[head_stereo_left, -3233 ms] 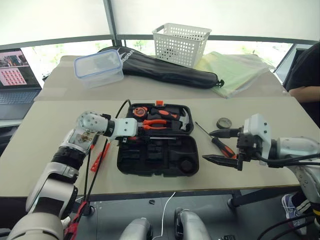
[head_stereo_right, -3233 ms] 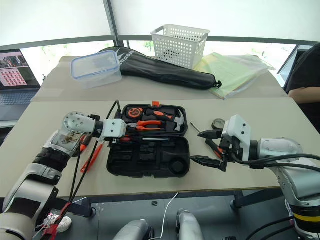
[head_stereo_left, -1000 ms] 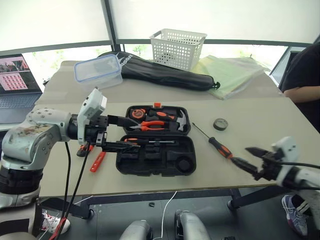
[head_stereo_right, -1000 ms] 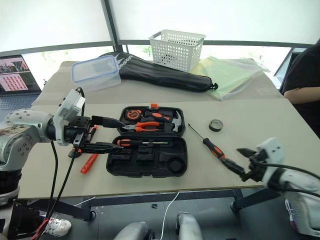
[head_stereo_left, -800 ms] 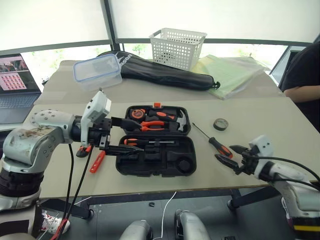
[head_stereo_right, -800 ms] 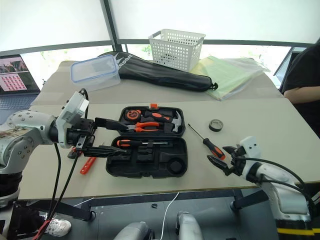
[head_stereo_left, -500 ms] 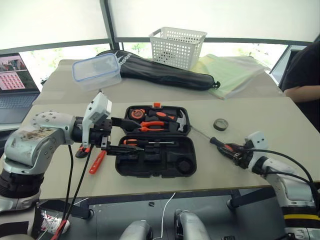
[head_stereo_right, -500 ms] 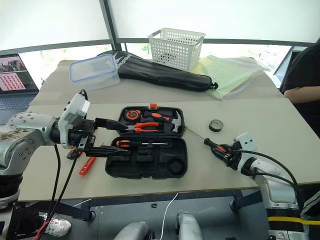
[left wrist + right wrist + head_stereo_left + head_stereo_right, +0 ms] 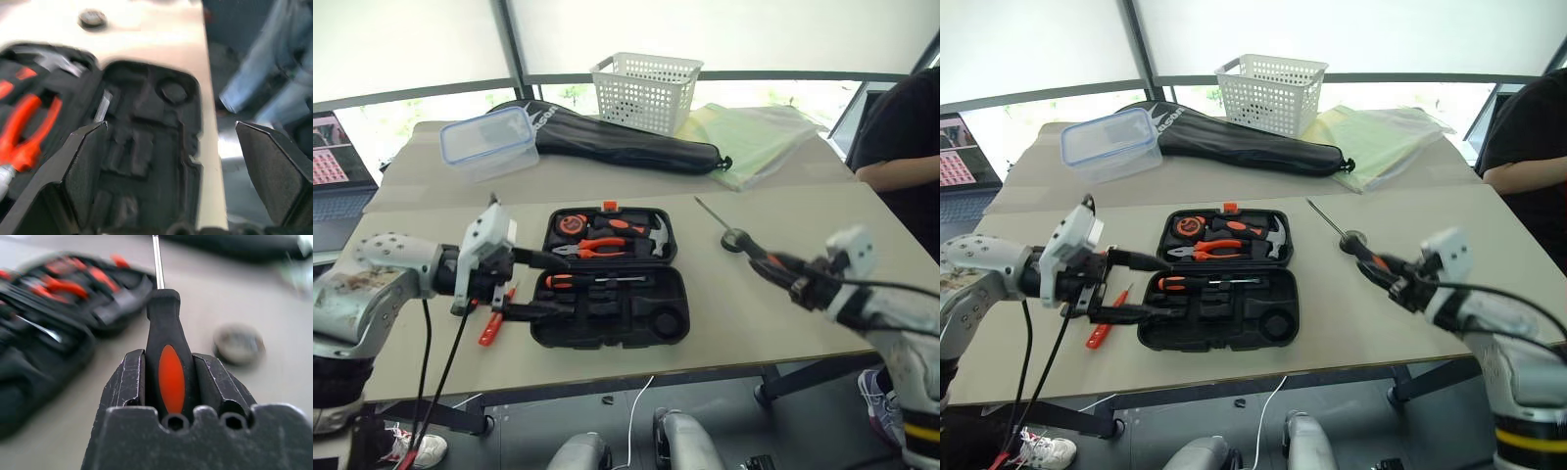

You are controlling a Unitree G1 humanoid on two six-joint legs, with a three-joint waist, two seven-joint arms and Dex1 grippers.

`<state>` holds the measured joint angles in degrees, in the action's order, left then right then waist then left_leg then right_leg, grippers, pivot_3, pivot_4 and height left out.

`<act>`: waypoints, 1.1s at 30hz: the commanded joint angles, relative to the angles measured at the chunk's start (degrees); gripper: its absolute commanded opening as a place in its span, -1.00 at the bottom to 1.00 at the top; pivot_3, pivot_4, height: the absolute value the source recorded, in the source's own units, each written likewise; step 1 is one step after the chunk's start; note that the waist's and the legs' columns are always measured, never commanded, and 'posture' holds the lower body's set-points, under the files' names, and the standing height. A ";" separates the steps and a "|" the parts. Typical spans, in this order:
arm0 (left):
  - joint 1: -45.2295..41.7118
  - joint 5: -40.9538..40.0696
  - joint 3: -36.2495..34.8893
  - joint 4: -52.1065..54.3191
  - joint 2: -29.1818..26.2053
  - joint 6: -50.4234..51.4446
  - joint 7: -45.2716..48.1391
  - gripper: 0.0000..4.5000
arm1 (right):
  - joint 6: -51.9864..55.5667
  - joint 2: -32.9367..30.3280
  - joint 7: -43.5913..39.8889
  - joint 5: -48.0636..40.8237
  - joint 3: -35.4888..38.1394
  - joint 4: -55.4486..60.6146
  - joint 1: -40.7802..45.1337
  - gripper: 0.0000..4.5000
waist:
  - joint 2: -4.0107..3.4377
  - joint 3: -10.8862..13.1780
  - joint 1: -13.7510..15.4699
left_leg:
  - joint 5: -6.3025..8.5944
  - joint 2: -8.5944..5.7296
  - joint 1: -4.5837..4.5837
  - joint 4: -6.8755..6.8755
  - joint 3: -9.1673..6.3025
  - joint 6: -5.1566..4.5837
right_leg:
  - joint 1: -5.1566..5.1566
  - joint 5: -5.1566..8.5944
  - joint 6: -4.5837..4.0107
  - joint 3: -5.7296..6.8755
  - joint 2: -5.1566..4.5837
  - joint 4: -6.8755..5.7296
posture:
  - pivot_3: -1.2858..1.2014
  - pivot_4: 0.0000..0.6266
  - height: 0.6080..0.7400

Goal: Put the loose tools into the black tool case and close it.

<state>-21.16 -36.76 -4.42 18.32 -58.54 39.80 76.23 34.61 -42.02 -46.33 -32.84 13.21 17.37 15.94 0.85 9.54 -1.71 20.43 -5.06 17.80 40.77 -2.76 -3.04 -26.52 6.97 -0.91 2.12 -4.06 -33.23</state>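
The right gripper [image 9: 1400, 281] was clamped on the black-and-orange handle of a screwdriver [image 9: 1361, 253], which it held clear of the table [image 9: 1400, 211], the shaft slanting off toward eleven o'clock. The screwdriver looked light and rigid; its smooth handle probably offered a sure hold, while the thin steel shaft would likely slip and pivot, so the handle was the sensible place to take it. Being long, it would probably need lining up with its recess before lowering.

The black tool case [image 9: 1219, 284] lay open at the table's middle, at about nine o'clock from the held tool, with another screwdriver [image 9: 1197, 282] already seated in its near half. The small dark tape roll [image 9: 1348, 238] sat on the table just beyond the held handle. The left gripper [image 9: 1121, 287] hung with its fingers spread wide and empty, over the case's left edge, and an orange tool [image 9: 1105, 324] lay on the table beneath it.

The right wrist view showed what the head views could not: both fingers [image 9: 131, 382] pressed flat against the handle's sides, low on its length. The left wrist view showed the empty moulded recesses [image 9: 142, 132] close up.
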 commanded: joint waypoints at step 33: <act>4.10 0.59 -4.91 3.95 -2.23 -4.47 -3.89 1.00 | -31.59 7.55 -20.25 27.09 -30.80 -22.49 19.45 -0.53 | 0.02 0.01 0.98 | -0.12 -0.16 0.62 0.09 -0.09 0.11 | -0.59 -0.01 -0.13 0.20 -0.19 -0.04 | 0.03 -0.52 1.00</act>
<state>-15.82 -36.05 -9.27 21.77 -60.54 36.23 72.32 4.01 -33.81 -66.20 -5.75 -18.15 -6.56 35.59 0.87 9.56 -0.73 20.31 -5.22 18.42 40.86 -2.86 -2.93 -27.11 6.97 -1.05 2.32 -4.25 -33.27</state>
